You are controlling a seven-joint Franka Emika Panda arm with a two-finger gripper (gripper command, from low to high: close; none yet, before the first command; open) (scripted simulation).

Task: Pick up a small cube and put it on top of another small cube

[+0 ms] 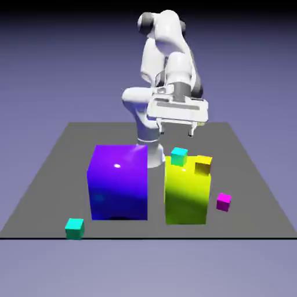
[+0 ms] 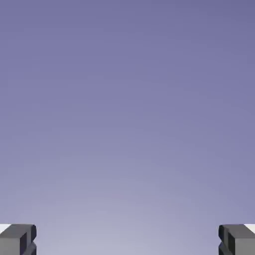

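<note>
Showing, from the exterior view's left to right, a dark surface (image 1: 49,174) with blocks, small cubes and a white Franka Panda arm (image 1: 168,35). A small teal cube (image 1: 75,229) lies at the surface's near edge, at far left. Next stands a large blue-violet block (image 1: 119,183), its front face glossy. The arm's base (image 1: 152,155) is seen behind the large blocks, between their near edges. Beyond the gap stands a large yellow block (image 1: 187,200). Over its upper left part appears the small light cyan cube (image 1: 179,156), the stacking target; whether it rests on the block cannot be told from this angle. Above it in the picture hangs the gripper (image 1: 176,134), wide open and holding nothing, its two fingers well apart. A small dark-yellow cube (image 1: 203,165) shows at the yellow block's upper right corner. At far right, the small magenta cube (image 1: 224,202), the one to be picked up, lies on the surface, near the yellow block but apart from it. The hand view shows only the two fingertips (image 2: 22,239) at opposite lower corners, against the blue-violet backdrop (image 2: 127,109).
</note>
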